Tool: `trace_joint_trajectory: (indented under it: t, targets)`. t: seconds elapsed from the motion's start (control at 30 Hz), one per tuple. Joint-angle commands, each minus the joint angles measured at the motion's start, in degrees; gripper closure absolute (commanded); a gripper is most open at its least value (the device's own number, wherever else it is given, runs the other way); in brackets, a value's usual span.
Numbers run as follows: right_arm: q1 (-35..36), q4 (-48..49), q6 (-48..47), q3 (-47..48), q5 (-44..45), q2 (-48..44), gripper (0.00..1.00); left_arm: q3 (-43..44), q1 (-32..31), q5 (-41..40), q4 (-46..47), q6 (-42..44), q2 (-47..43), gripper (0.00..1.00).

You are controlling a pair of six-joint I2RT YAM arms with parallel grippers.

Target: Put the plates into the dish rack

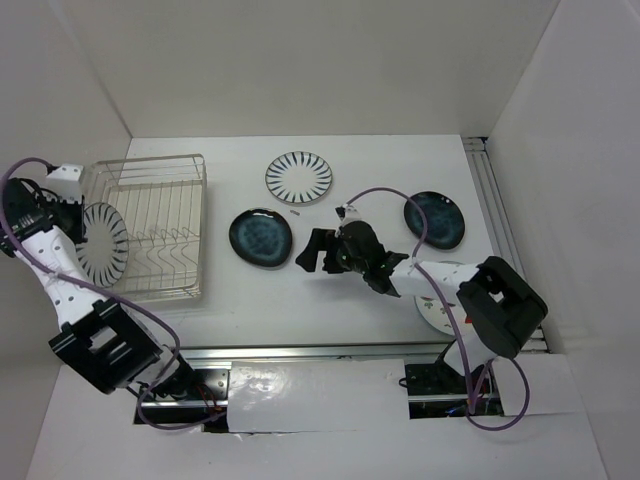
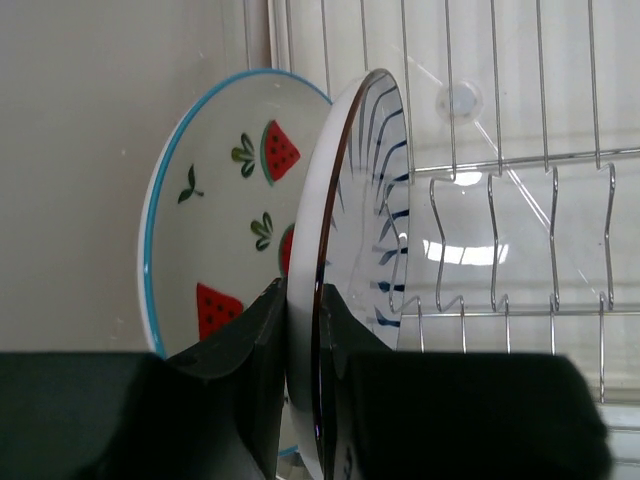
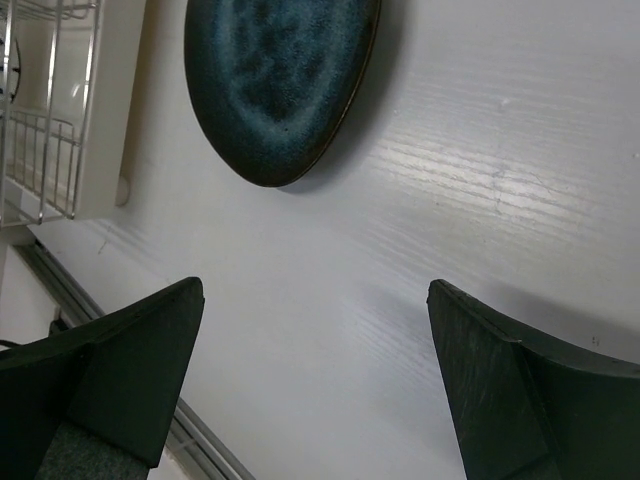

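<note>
My left gripper [image 1: 78,228] is shut on the rim of a white plate with dark radial stripes [image 1: 103,242] and holds it on edge at the left end of the dish rack [image 1: 160,170]. In the left wrist view the fingers [image 2: 255,340] pinch this striped plate [image 2: 365,200], and a watermelon plate [image 2: 215,220] stands just behind it. A second striped plate [image 1: 298,177] and two dark blue plates [image 1: 260,238] [image 1: 434,219] lie flat on the table. My right gripper [image 1: 315,250] is open and empty, hovering just right of the nearer blue plate [image 3: 275,80].
Another white plate [image 1: 438,305] lies partly under the right arm near the front right. The rack's upright tines [image 2: 500,250] stand free to the right of the held plate. A metal rail [image 1: 495,210] runs along the table's right side. White walls enclose the table.
</note>
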Motion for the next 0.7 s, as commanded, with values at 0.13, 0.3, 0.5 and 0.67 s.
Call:
trace_joint_trajectory:
  t: [0.13,0.3,0.5,0.67]
  targets:
    - [0.52,1.80,-1.12,4.66,-0.95,4.97,0.00,-2.05,-2.01,-3.13,9.62,-3.38,-3.99,1.00]
    - [0.52,3.90,-1.12,5.19,-1.48,7.09,0.00,-1.34,-2.01,-4.19,9.09,-4.70,-1.69,1.00]
    - [0.52,3.91,-1.12,6.95,-0.95,10.16,0.00,-1.52,-2.01,-5.42,9.62,-4.71,-2.22,0.74]
    - [1.05,3.91,-1.12,8.70,-1.57,12.09,0.00,-2.13,-2.01,-5.95,10.85,-2.77,-5.65,0.50]
